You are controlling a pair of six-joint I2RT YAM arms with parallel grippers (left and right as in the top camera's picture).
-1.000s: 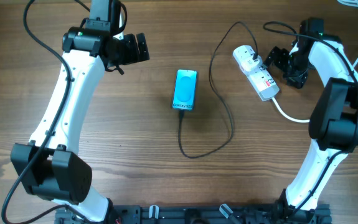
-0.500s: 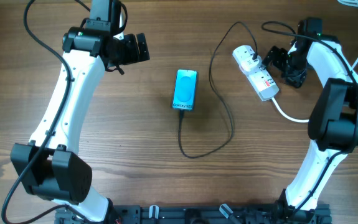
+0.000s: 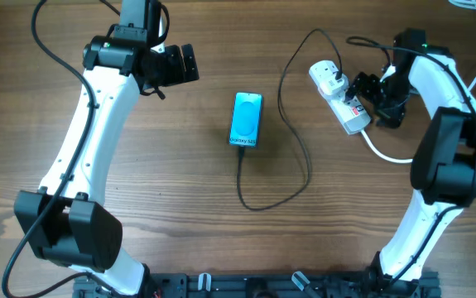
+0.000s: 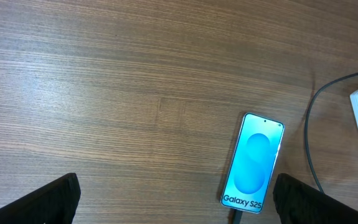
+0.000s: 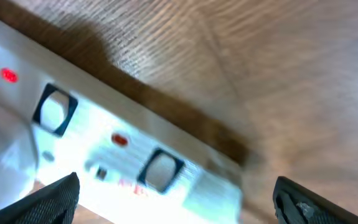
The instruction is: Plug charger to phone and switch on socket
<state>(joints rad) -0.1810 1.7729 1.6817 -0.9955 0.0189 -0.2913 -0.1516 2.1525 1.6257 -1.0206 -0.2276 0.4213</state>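
Brown wooden table (image 3: 180, 182) filling every view, fine straight grain running along its length, a darker swirl of grain at the table's near left corner, black slotted rail (image 3: 246, 285) along the table's near edge, soft even light, faint shadows

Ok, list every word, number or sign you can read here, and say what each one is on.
"Galaxy S25": on the phone, at the end of the screen nearest the cable, in the left wrist view.
The same strip in the overhead view: too small to read.
Red and black markings on the socket: blurred in the right wrist view, too small overhead.
No other text is visible.
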